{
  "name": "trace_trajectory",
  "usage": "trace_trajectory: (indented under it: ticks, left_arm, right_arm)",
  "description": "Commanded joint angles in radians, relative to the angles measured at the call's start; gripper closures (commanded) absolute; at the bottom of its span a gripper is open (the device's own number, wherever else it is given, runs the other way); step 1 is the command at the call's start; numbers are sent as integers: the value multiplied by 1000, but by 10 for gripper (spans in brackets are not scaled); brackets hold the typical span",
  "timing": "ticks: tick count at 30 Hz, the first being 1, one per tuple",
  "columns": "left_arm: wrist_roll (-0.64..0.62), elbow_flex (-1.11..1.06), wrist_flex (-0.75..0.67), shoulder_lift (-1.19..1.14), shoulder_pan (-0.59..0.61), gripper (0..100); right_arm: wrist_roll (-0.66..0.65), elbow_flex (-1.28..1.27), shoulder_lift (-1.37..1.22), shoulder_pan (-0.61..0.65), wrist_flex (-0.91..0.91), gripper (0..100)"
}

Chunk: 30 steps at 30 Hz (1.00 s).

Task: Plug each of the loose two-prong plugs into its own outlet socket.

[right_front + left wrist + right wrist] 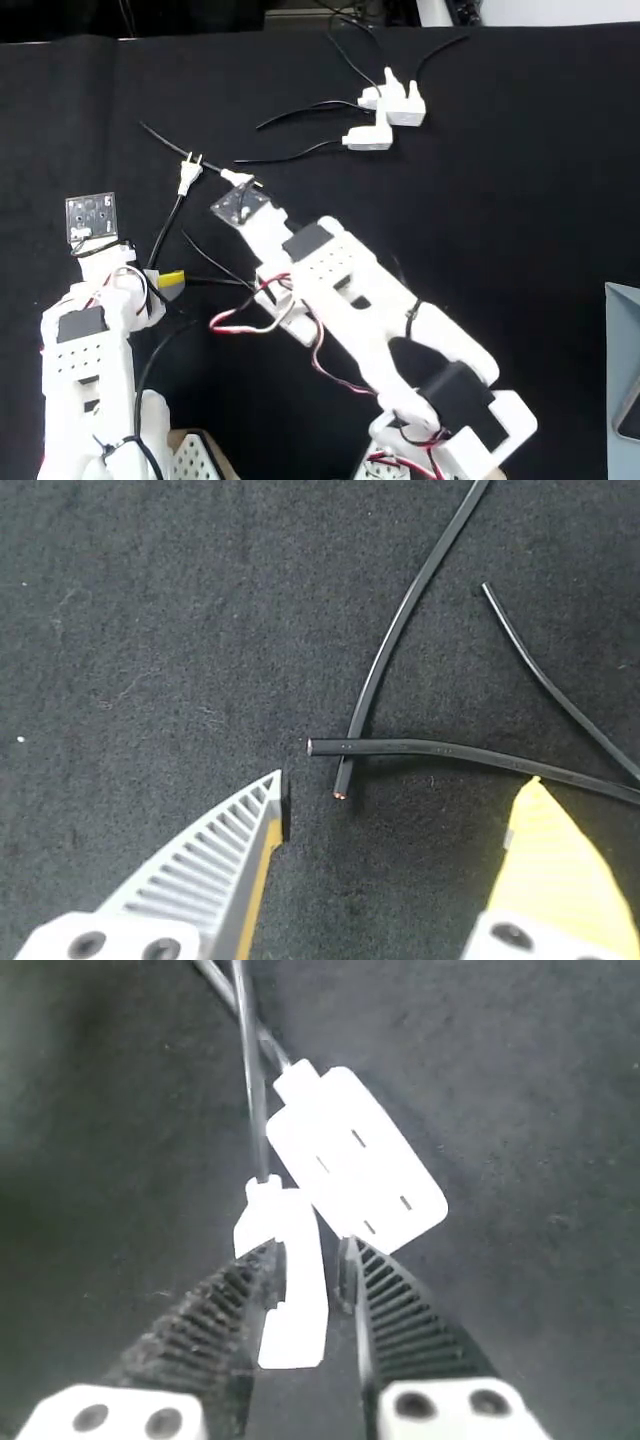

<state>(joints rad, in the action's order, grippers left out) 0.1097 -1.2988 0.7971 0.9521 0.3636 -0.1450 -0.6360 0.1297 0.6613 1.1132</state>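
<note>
A white outlet block, seen edge-on, sits between the dark ribbed fingers of my right gripper [310, 1248], which is shut on it. Just beyond it lies a white outlet block [355, 1165] with slots facing up. In the high view, the right gripper [240, 195] is at mid table with a small white plug [238, 180] by the arm's camera mount. Another loose plug [188, 175], prongs pointing away, lies just to the left. Two white outlet sockets [392, 100] [368, 138] rest at the back. My left gripper [405, 785] [160, 285] is open over two cut cable ends [340, 770].
Black cables [300, 112] trail from the sockets and plugs across the black cloth. More cable [215, 262] runs between the two arms. A grey-blue box [625, 370] stands at the right edge.
</note>
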Motion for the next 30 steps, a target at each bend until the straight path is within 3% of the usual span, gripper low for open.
trace_trajectory:
  ticks: [1, 7, 11, 16, 22, 27, 30]
  left_arm:
    - [-3, 8, -20, 15, -8, 650]
    - [-3, 8, -20, 17, -7, 650]
    - [-3, 8, -20, 17, -7, 650]
    - [-8, 10, -20, 17, -5, 650]
    - [-12, 21, -21, 18, 54, 650]
    - [-54, 31, -25, 18, 61, 650]
    - [-60, 24, -55, 18, 76, 650]
  right_arm:
    - [6, -53, 33, 40, -12, 907]
    - [8, -117, 41, 195, -3, 907]
    - [8, -56, 45, 216, 71, 907]
    - [5, 105, 105, 94, 141, 907]
    - [0, 275, 110, -75, -5, 897]
    - [-2, 389, -30, -118, -83, 760]
    - [-34, 455, -165, -115, -143, 737]
